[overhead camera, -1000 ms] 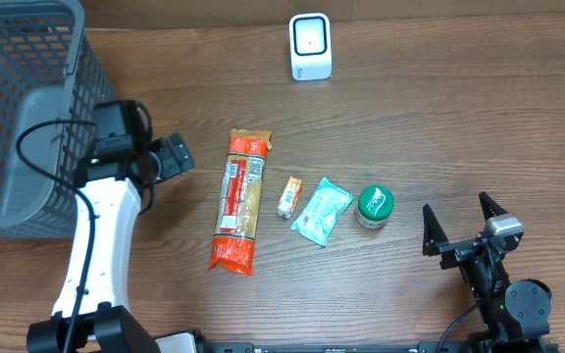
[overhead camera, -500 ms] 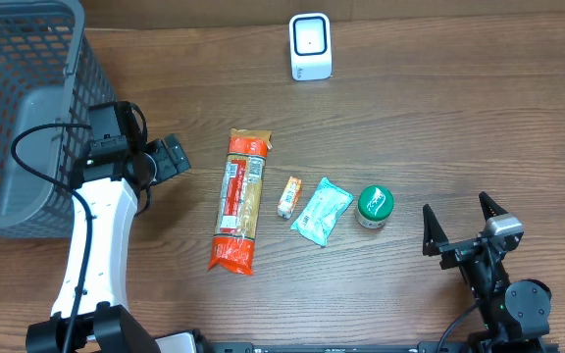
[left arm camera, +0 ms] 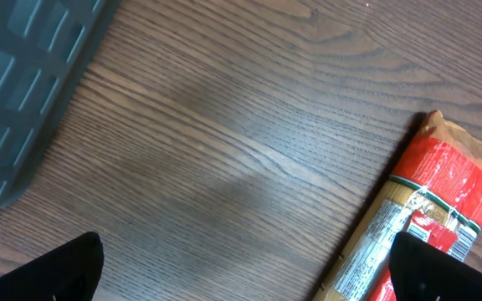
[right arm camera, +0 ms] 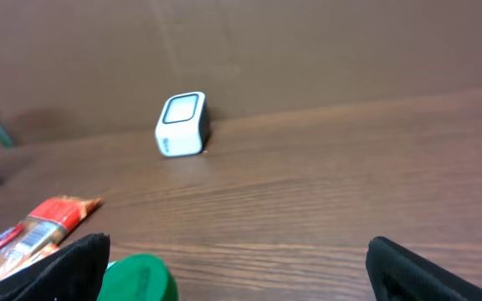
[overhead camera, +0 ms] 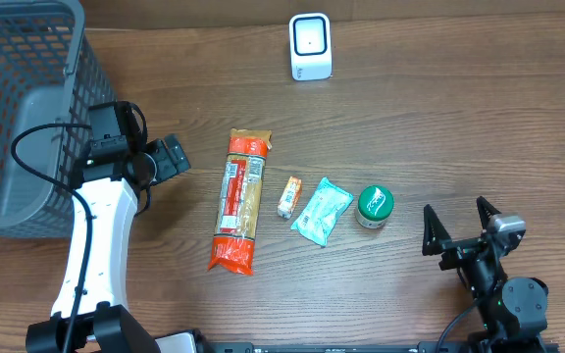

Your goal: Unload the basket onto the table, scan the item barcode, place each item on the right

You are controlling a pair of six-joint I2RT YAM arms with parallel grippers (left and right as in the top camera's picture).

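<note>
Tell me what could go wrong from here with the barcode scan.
The small packet, sachet and green-lidded jar lie close together, so the open right gripper may nudge a neighbour. The scanner stands far from them, a long carry. The pasta pack is long and may tilt in a grip.

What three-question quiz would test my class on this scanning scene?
1. True or false: the left claw and right claw are both open and empty.
2. Which item lies nearest the right claw? A pasta pack, B green-lidded tub, C teal pouch.
3. How many grocery items lie in the row below the scanner?
Key: 1 true; 2 B; 3 four.
</note>
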